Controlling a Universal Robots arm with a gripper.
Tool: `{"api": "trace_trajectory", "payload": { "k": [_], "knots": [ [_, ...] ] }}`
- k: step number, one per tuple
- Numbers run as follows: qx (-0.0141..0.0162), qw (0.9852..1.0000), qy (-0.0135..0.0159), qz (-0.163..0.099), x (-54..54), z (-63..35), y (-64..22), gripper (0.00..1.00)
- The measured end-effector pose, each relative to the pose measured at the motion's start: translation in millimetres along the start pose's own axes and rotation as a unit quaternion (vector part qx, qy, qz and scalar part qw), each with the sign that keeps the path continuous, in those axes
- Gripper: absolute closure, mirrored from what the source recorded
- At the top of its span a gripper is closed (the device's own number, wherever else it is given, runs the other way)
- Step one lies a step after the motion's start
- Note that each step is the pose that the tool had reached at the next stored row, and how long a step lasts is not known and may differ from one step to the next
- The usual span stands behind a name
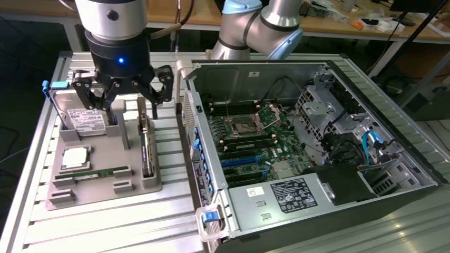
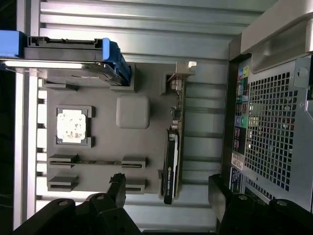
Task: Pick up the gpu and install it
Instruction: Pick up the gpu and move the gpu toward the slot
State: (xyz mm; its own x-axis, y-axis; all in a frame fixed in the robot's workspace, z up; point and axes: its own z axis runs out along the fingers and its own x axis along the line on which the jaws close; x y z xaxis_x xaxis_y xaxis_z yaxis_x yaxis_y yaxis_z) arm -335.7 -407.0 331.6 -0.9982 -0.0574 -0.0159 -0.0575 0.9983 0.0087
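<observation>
- At the exterior view's left, the grey parts tray [image 1: 105,150] carries a hard drive [image 1: 84,120] standing on edge in a blue-handled carrier. A processor [image 1: 75,157] lies flat and a green memory stick [image 1: 102,172] stands on its long edge nearer the camera.
- Above the tray we see the gripper [image 1: 128,103] hovering, fingers spread wide with nothing between them, touching no part.
- Just to its right, the gpu [image 1: 145,142] stands on its long edge in a slot along the tray's right side, silver bracket at the far end. From the wrist view, the gpu [image 2: 172,147] lies between the spread fingers, nearer one than the other.
- We judge the card light and stiff but fragile. The safest hold looks to be across its two flat faces along the upper edge, about mid-length and clear of the bracket.
- Further right stands the open computer case [image 1: 239,79], its motherboard [image 1: 256,139] exposed, with blue expansion slots [image 1: 239,162] near the tray side.
- Everything rests on a ribbed aluminium table [image 1: 84,232], hard and grooved, so we reckon a dropped card would fare badly.
- Behind, we see wooden workbenches [image 1: 204,13] with scattered clutter.
</observation>
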Motion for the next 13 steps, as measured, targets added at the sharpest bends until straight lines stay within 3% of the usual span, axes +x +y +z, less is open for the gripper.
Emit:
{"api": "trace_trajectory", "payload": {
  "k": [13],
  "knots": [
    [0.0, 1.0, 0.0, 0.0, 0.6, 23.7, -15.1, 0.22]
  ]
}}
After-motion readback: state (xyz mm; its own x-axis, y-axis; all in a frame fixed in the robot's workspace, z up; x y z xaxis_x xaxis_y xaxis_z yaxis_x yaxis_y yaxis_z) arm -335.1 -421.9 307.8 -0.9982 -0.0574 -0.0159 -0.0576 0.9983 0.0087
